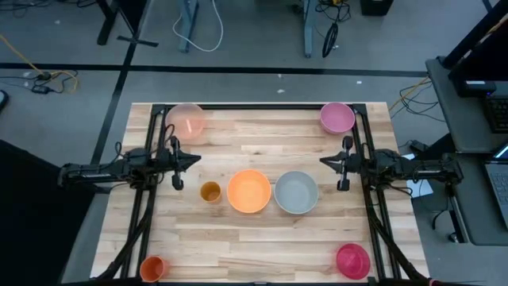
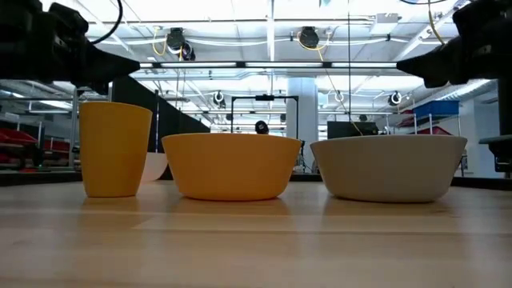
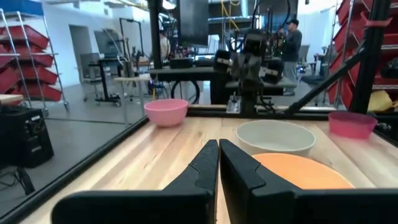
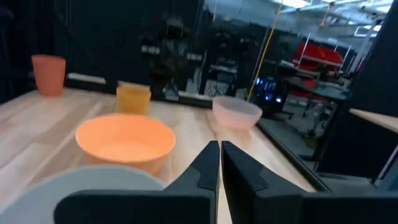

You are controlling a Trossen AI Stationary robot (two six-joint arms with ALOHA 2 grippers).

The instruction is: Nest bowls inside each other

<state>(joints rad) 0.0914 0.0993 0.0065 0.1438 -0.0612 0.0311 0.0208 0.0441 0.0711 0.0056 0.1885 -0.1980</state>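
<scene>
Left gripper shut, fingers pressed together, nothing held; parked at left of centre in the high view, pointing inward. Right gripper likewise closed and empty, mirrored at right of centre, fingertips meeting.

Between the two, slightly below their line in the high view: orange bowl and grey bowl side by side, rims just about touching, both upright and empty. Small amber cup just left of the orange bowl, apart from it. Pale pink translucent bowl at upper left of the wooden table, mid pink bowl at upper right, magenta bowl at lower right, orange cup at lower left. No bowl nested yet; all five separate.

Handling, as a judgement: thin plastic, so probably light, fairly stiff, smooth and a little slippery; unlikely to break if dropped. Best hold likely a pinch over the rim, one finger inside and one outside the wall, since the bowls look too wide to span. Light weight means a nudged bowl may slide on the wood.

No brand, label or readable writing visible on any bowl or cup.
</scene>
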